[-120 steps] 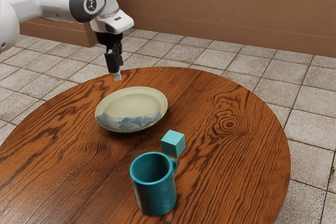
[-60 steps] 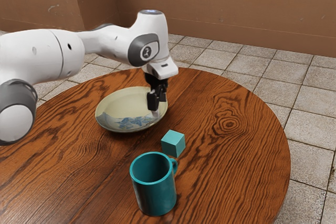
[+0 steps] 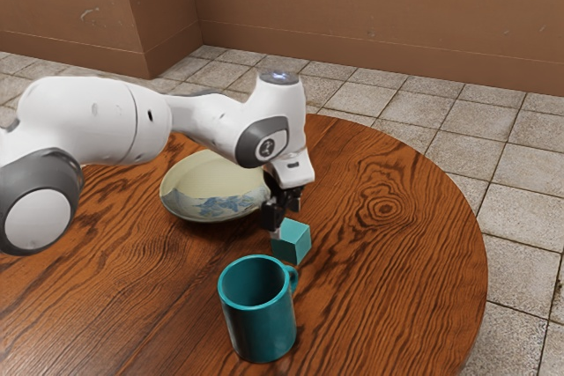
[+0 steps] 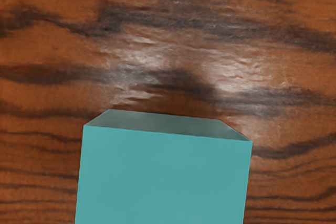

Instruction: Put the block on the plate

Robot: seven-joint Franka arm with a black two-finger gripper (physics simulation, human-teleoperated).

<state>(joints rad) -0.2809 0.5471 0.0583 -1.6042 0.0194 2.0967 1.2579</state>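
Block (image 3: 293,242) of turquoise colour stands upright on the wooden table (image 3: 401,275), beyond the mug (image 3: 261,328) and to the near right of the plate (image 3: 207,178), as the exterior view has it. The gripper (image 3: 285,221) is low over it, coming from the exterior view's left, and its fingers (image 3: 273,214) stand apart. One fingertip is close at the block's left side in the exterior view; whether it touches, I cannot tell. So I would not say that the block is clamped.

The hand points downward, I think, because from above it can go around the block without pushing it sideways. In the wrist view the flat top of the block lies just under the hand, which seems a suitable place for a hold from two opposite sides. The open distance is needed here: it must leave room for the block between the fingers.

The step in hand is, in my judgement, the approach for grasping, and the placing is not done. Next, the hand should go a little lower, keep the block in the middle, and only then close. The mug's handle (image 3: 294,279) is near to the block, so a wide or tilted move could knock it. The plate is wide and has a raised rim, therefore the block should be lifted above this rim before it is carried to the middle.
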